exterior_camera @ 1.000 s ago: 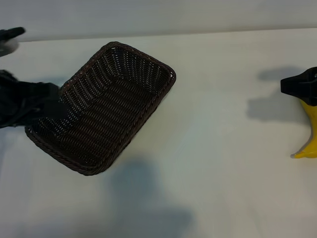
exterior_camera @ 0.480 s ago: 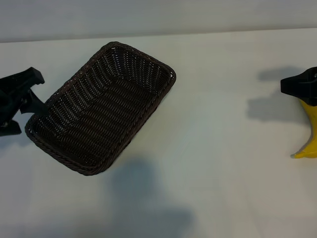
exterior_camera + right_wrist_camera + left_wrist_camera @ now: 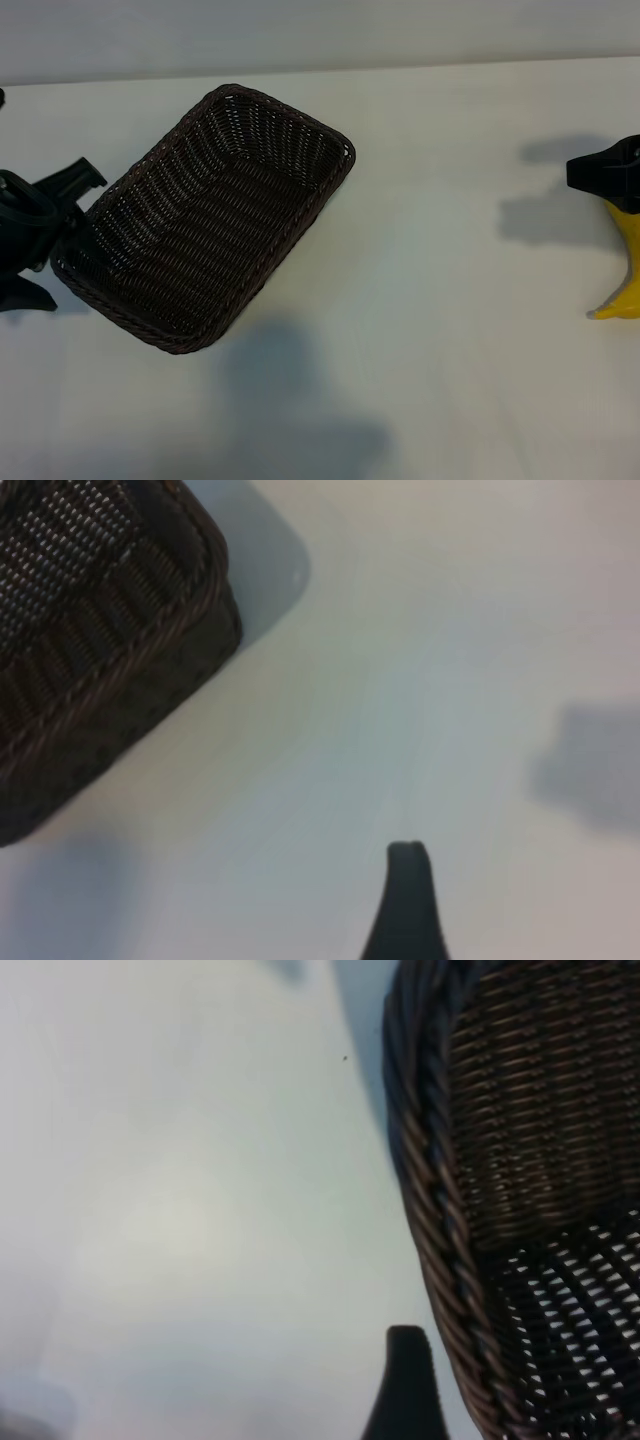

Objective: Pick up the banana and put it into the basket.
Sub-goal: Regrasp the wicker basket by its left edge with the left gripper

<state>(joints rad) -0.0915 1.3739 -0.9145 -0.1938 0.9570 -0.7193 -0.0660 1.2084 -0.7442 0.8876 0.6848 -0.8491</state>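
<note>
The banana (image 3: 625,272) lies at the right edge of the exterior view, a little below mid-height, on the white table (image 3: 450,330). Only its lower, curved part shows, running down to a tip at the lower left. Its upper end is hidden behind the right gripper (image 3: 605,175), a dark shape that sits just above it at the frame's right edge. That gripper's jaws are spread apart and grasp nothing; the banana is not lifted, and whether a finger touches it cannot be told from here. In the right wrist view a single dark fingertip (image 3: 405,900) shows over bare table, with no banana in sight.

The basket (image 3: 335,150) sits well apart in the left half of the frame, turned diagonally and with nothing in it. The left gripper (image 3: 40,225) is at the far left edge, just beside the basket's lower-left end, also released; one of its fingers (image 3: 405,1390) stands just outside the braided rim.

Judging from this, the pick-up step is in hand and not yet done. The next move calls for the left gripper to settle over the basket's rim; the right gripper has still to close across the banana's width, lift, and carry it leftward across the table to the basket.
</note>
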